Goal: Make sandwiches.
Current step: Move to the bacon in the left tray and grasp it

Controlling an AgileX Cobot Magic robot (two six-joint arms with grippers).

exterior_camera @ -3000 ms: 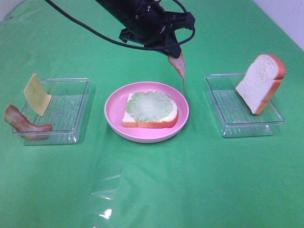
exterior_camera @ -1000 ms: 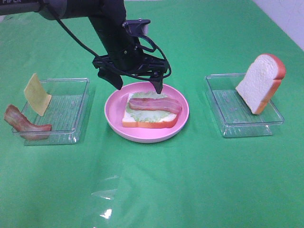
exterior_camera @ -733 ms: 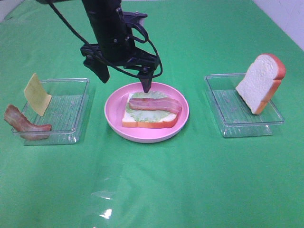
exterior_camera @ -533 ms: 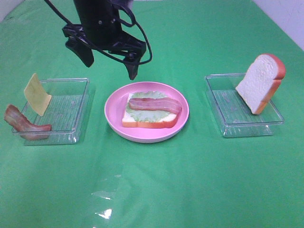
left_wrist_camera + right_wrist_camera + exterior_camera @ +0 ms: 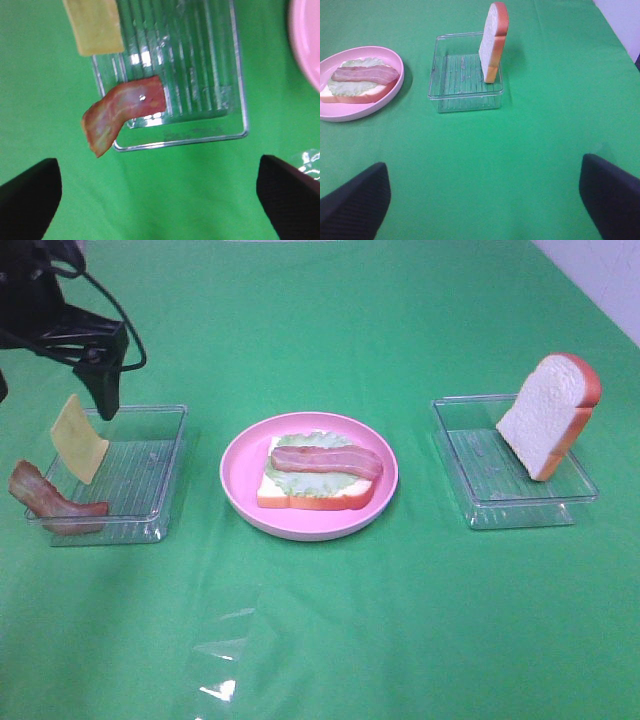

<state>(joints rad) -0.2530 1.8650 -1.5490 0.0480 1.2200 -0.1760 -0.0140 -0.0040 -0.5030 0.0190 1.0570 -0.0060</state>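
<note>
The left jaws hang wide apart above the clear tray (image 5: 200, 65) of cheese (image 5: 95, 25) and bacon (image 5: 125, 107), the right jaws equally spread.

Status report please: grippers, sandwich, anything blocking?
Left gripper open over left tray. Right gripper open, empty. Sandwich has bread, lettuce, bacon; cheese, top slice not yet on. Nothing over the plate.

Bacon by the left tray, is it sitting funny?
Yes. The spare bacon strip droops over the rim of the left tray, part inside and part hanging outside. The cheese slice leans tilted against the same tray.
</note>
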